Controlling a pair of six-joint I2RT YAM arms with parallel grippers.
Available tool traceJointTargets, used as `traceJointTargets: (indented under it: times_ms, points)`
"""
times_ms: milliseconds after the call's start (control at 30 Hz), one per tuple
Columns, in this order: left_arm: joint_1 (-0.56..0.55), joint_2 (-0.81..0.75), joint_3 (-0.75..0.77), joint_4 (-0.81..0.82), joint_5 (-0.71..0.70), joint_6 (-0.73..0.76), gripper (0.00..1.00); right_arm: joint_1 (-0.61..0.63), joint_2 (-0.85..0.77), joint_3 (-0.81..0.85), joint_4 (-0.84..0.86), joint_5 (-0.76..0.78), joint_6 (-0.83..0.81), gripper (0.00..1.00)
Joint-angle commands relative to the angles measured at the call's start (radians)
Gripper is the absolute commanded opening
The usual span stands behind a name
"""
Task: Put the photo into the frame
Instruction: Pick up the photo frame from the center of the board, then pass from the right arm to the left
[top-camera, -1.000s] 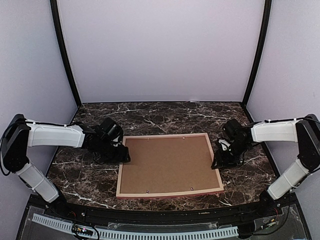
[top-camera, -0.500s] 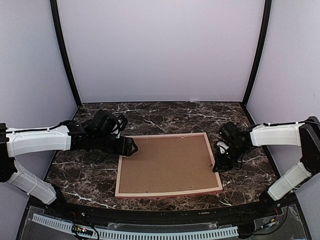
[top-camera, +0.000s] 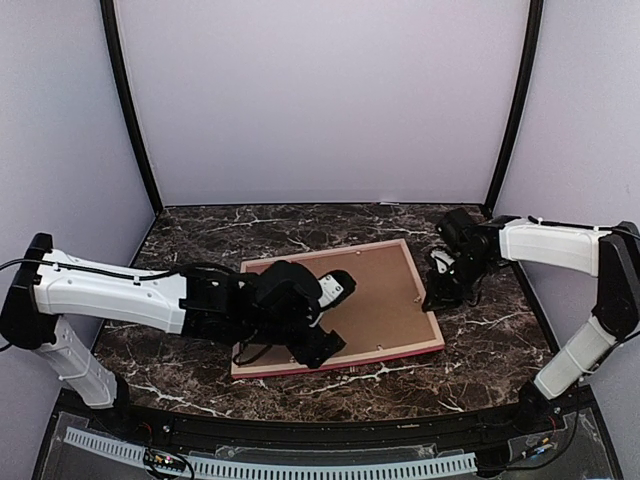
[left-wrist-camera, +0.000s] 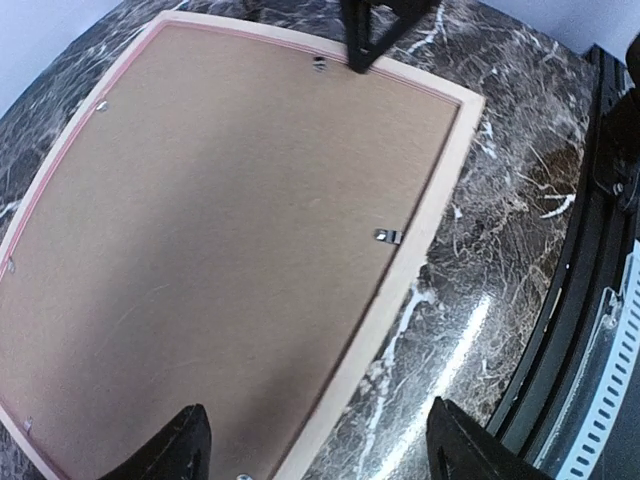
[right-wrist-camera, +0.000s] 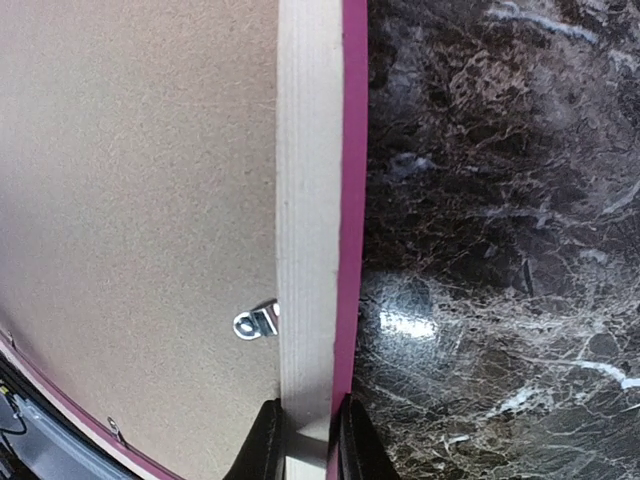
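At the right rail of the frame (right-wrist-camera: 308, 200), the right claw (right-wrist-camera: 308, 440) is clamped on the wood, one finger on the inner side and one on the outer. The rail is pale, grainy and flat on its back, with a smooth magenta-pink outer face. Just inside it lies the backing board (right-wrist-camera: 140, 150), a matt brown fibreboard held by small bright metal tabs (right-wrist-camera: 255, 322). The left claw (left-wrist-camera: 325, 450) hangs over the frame's near left part with its fingers spread wide, gripping nothing.

The frame is back up at the middle of the table (right-wrist-camera: 480, 200), its right side lifted off it by the right claw, its long rail close to the near edge; the top is glossy dark marble with white veins.

The photo shows in no view. Whether it already sits beneath the board cannot be told. If not, I judge that turning the tabs, lifting the board and laying in the print all remain.
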Motion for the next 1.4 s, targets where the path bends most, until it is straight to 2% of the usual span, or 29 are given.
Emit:
traceJointTargets:
  times_ms: [0, 100, 300, 433, 667, 733, 867, 1067, 1233, 1367]
  points:
    - [-0.112, 0.136, 0.118, -0.100, -0.194, 0.150, 0.77, -0.034, -0.004, 0.123, -0.024, -0.137, -0.040, 0.00]
    - [-0.170, 0.244, 0.188, -0.151, -0.273, 0.189, 0.78, -0.048, 0.002, 0.161, -0.064, -0.182, -0.063, 0.00]
    - [-0.211, 0.364, 0.241, -0.232, -0.456, 0.204, 0.78, -0.061, 0.001, 0.181, -0.108, -0.233, -0.084, 0.00]
    - [-0.212, 0.368, 0.230, -0.251, -0.551, 0.187, 0.75, -0.062, -0.001, 0.153, -0.104, -0.247, -0.088, 0.00]
    - [-0.212, 0.342, 0.172, -0.235, -0.595, 0.191, 0.65, -0.063, -0.003, 0.139, -0.111, -0.253, -0.096, 0.00]
    - [-0.211, 0.336, 0.163, -0.226, -0.605, 0.196, 0.60, -0.063, -0.002, 0.139, -0.109, -0.258, -0.096, 0.00]
    - [-0.211, 0.316, 0.151, -0.208, -0.619, 0.215, 0.43, -0.063, 0.001, 0.138, -0.112, -0.263, -0.102, 0.00]
    - [-0.212, 0.279, 0.137, -0.183, -0.623, 0.242, 0.26, -0.063, 0.009, 0.139, -0.115, -0.265, -0.108, 0.01]
    - [-0.213, 0.251, 0.157, -0.215, -0.628, 0.268, 0.16, -0.063, 0.018, 0.156, -0.128, -0.257, -0.115, 0.16]
    - [-0.213, 0.220, 0.178, -0.246, -0.646, 0.284, 0.03, -0.065, 0.014, 0.192, -0.150, -0.242, -0.122, 0.29]
